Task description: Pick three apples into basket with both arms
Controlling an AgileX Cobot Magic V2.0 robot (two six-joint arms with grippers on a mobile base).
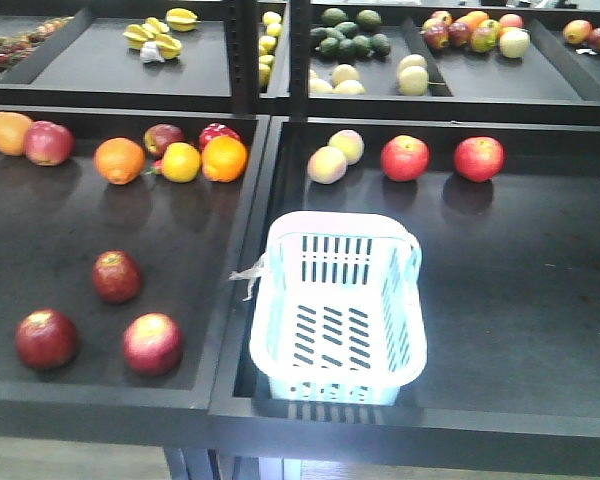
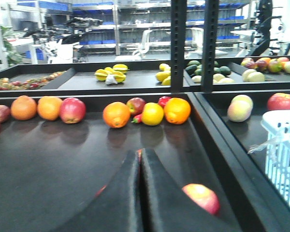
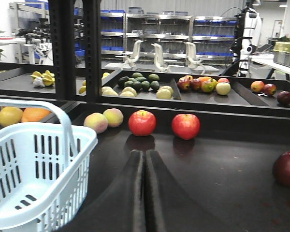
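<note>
The three dark red apples are all on the left tray (image 1: 40, 230), none in the basket yet. The far apple (image 1: 116, 276) sits about mid-tray, with the near-left apple (image 1: 46, 339) and near-right apple (image 1: 152, 343) side by side closer to the front edge, apart from each other.

The basket (image 1: 340, 220) is in the right tray (image 1: 520, 300), right up against the divider between the two trays, so it's just right of the apples.

The left gripper (image 2: 140, 152) is clenched with its fingers pressed together and nothing between them. It's held short of the left tray's front edge, and one of the apples is just to the right of its fingers. The right gripper (image 3: 145, 152) is clenched on nothing too, short of the right tray's front edge with the basket to its left.

Along the far edge of the left tray there's a row of oranges (image 1: 119, 160) and mixed fruit. At the far edge of the right tray there are two bright red apples (image 1: 405, 157) and a pair of pale peaches (image 1: 327, 164).
</note>
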